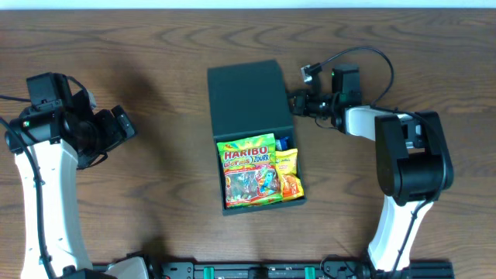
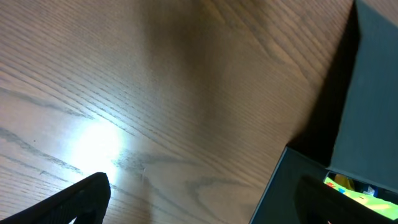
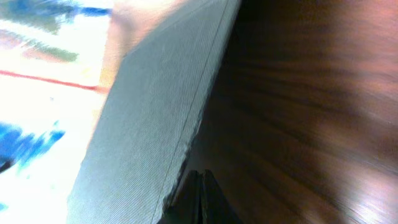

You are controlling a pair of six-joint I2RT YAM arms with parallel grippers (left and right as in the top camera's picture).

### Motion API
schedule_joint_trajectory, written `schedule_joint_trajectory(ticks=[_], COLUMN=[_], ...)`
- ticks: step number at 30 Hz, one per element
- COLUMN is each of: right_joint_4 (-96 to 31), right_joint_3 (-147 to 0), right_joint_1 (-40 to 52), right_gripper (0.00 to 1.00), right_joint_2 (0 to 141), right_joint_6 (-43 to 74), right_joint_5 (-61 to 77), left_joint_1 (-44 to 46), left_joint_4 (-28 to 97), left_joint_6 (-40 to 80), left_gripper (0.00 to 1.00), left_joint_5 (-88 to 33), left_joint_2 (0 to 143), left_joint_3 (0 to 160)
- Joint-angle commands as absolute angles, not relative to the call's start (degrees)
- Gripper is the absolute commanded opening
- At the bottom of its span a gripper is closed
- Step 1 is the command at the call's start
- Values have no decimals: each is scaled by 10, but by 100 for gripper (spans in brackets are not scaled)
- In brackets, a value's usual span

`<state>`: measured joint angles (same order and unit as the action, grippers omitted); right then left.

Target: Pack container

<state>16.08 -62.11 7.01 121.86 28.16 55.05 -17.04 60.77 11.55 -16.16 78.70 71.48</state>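
The container [image 1: 256,120] is a dark teal-green, matte, square box with stiff, flat walls. Its flap lid [image 1: 244,85] is open, tipped back behind the box. The open box shows a glossy, crinkled Haribo bag [image 1: 249,172] and a slim yellow packet [image 1: 289,174]. Seen close, the lid has a fine woven texture and a straight edge. The box sits on a brown wood-grain tabletop [image 1: 155,194], between the two sets of jaws. The right jaws are pressed together just beside the lid's right edge. The left jaws are spread, well apart from the box.
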Motion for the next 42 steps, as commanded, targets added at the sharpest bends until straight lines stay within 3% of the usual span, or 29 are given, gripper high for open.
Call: schedule_joint_trajectory(ticks=[1, 11, 22, 42], right_joint_4=[187, 284, 520, 515], right_joint_3=[-623, -623, -623, -623], right_joint_1=[75, 75, 69, 68], right_gripper=[1, 1, 1, 2], right_joint_2=[1220, 1218, 1161, 777], right_joint_6=[256, 272, 487, 603], right_joint_5=[661, 776, 835, 858], left_joint_1=[-173, -173, -173, -173], left_joint_4=[608, 608, 608, 608], left_joint_6=[112, 112, 112, 112], left_gripper=[95, 95, 95, 95], left_joint_5=[-161, -161, -161, -161], left_joint_2=[790, 790, 790, 790], left_joint_3=[712, 712, 712, 712])
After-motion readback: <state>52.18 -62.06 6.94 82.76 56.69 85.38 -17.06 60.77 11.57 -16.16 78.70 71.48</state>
